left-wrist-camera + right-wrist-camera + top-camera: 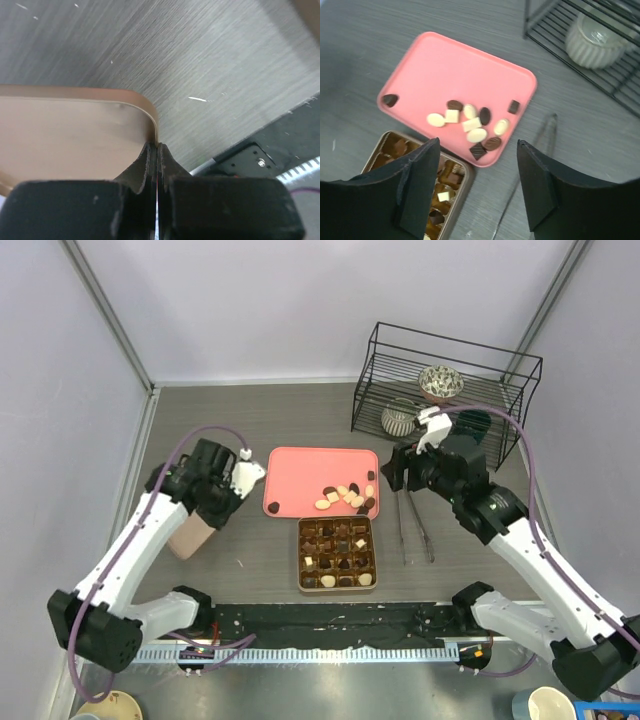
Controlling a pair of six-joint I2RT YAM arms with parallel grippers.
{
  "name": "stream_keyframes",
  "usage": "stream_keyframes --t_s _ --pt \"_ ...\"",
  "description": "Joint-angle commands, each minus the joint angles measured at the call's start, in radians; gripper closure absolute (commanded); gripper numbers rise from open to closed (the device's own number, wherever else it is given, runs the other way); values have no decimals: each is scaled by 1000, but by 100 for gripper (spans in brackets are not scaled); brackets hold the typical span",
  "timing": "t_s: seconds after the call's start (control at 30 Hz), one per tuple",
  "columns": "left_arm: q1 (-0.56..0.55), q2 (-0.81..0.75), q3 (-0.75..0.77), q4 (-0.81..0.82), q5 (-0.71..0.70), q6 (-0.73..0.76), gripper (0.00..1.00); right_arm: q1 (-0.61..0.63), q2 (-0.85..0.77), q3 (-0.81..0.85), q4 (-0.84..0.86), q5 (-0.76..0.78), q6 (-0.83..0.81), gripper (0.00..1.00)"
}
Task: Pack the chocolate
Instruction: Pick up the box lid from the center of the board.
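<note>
On my overhead feed, the chocolate is in two places. A loose cluster of cream-white, mid-brown and dark pieces (348,497) lies at the near right corner of the flat pink plastic tray (310,470), and one dark piece (273,508) sits alone at the tray's near left corner. More pieces (337,553) fill cells of the gold-brown gridded box (300,552), which stands on the grey wood-grain worktop (220,415) just beside the tray's near edge, toward its right end.

My right gripper (477,142) hangs just off the tray's right edge, with its jaws spread wide and nothing between them. My left gripper (156,147) is clenched. Its tips meet right at the rounded corner of a flat tan-brown lid (70,135) held up off the worktop. They pinch its rim.

A pair of thin metal tongs (415,530) lies on the worktop to the right of the box. At the far right corner stands a black wire rack (400,365) holding a pale ribbed cup (400,417) and a patterned bowl (440,380).
</note>
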Motion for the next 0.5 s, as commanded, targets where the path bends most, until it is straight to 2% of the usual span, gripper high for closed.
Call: stream_keyframes --t_s 0.0,0.1,0.13,0.23,0.33,0.47 --pt "-1 -70 237 -224 168 3 100 85 -68 -59 188 -146 -149 27" --pt "0 -48 399 -340 298 32 100 175 -99 -75 231 -120 -287 19" --pt "0 -39 433 -365 404 49 100 252 -103 -73 234 -108 -324 18" --pt "-1 8 550 -451 576 106 100 388 -97 -52 228 -47 -462 14" --pt "-17 71 625 -531 683 179 100 496 -83 -15 188 59 -597 11" --pt "-133 79 609 -530 720 202 100 726 -50 49 115 212 -724 9"
